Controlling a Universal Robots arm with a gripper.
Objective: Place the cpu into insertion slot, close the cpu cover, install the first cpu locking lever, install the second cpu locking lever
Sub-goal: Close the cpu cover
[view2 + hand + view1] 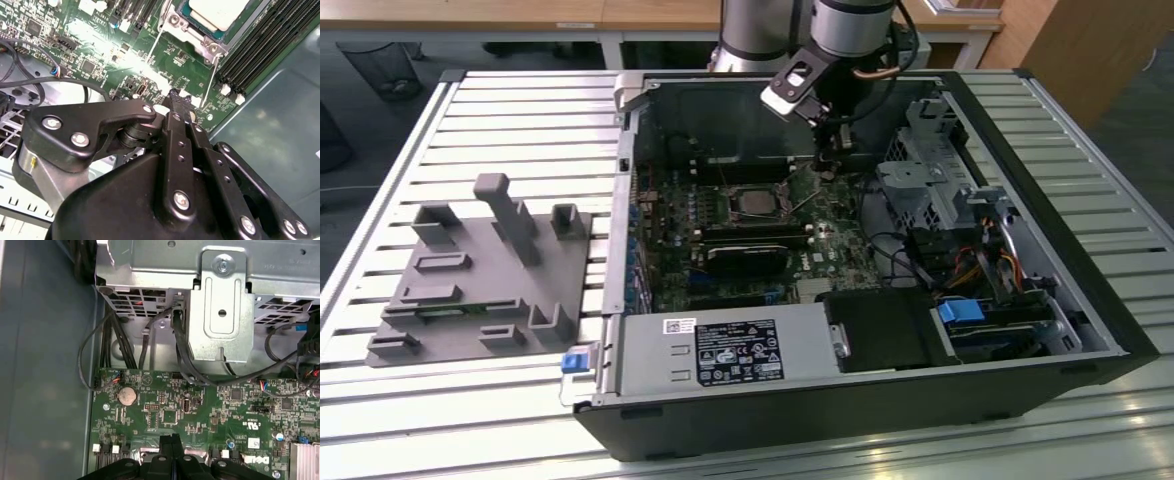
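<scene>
The cpu (pixel 216 10), a pale silvery square, lies in the insertion slot (pixel 754 203) on the green motherboard inside the open computer case. A silvery frame, the cpu cover (pixel 196 36), lies around the chip's edge. Two thin metal levers (pixel 209 80) run out from the socket's corners towards my gripper. In the exterior view my gripper (pixel 827 168) hangs just above the board, a short way to the right of the socket. Its black fingers (pixel 172 447) are pressed together with nothing between them, and their tip (pixel 175 97) ends short of the levers.
Long black memory slots (pixel 260 45) run beside the socket. A metal drive cage (pixel 220 315) with black cables (pixel 107 347) stands to the right of the gripper in the exterior view. The power supply (pixel 720 350) fills the case's near side. A grey fixture (pixel 480 270) sits on the slatted table at the exterior view's left.
</scene>
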